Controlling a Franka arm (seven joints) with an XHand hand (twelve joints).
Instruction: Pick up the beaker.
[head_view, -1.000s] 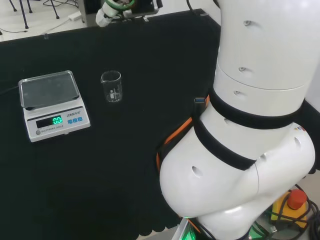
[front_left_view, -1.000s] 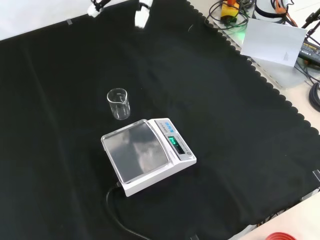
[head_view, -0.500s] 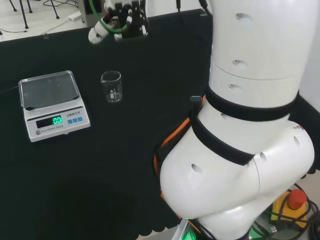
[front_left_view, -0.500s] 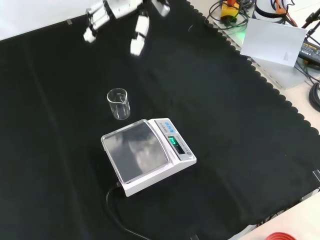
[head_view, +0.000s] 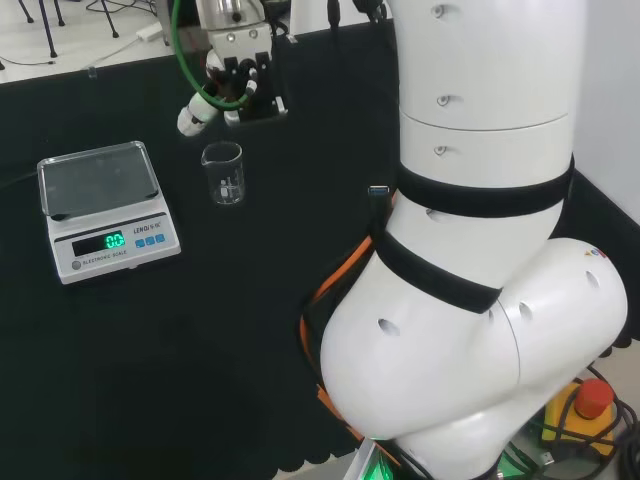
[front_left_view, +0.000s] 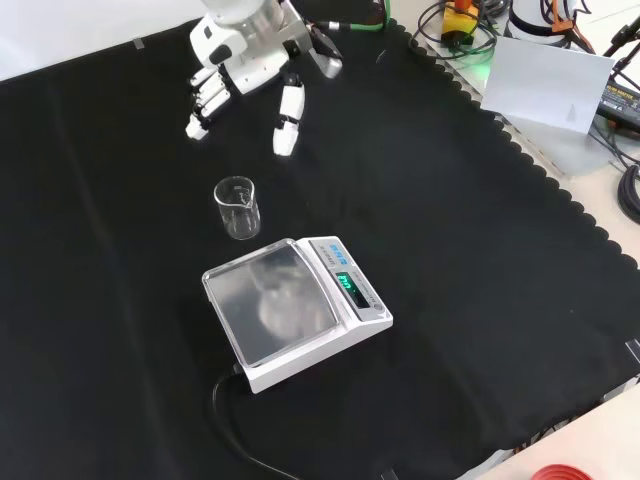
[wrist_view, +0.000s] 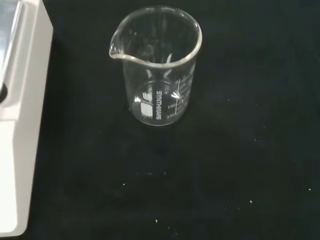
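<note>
- clear glass beaker (front_left_view: 237, 207) stands upright and empty beside white scale (front_left_view: 295, 308).
- black and white hand (front_left_view: 250, 62) hovers apart, fingers straight, holding nothing.
- best approach: lower fingers around the beaker, avoiding the scale.

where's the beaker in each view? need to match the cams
Head view: beaker upper left of centre, upright on the cloth, just right of the scale, below the hand.
Front view: beaker left of centre, just above the scale.
Wrist view: beaker upper centre, spout toward the scale.
Shared landmark: the scale.
</note>
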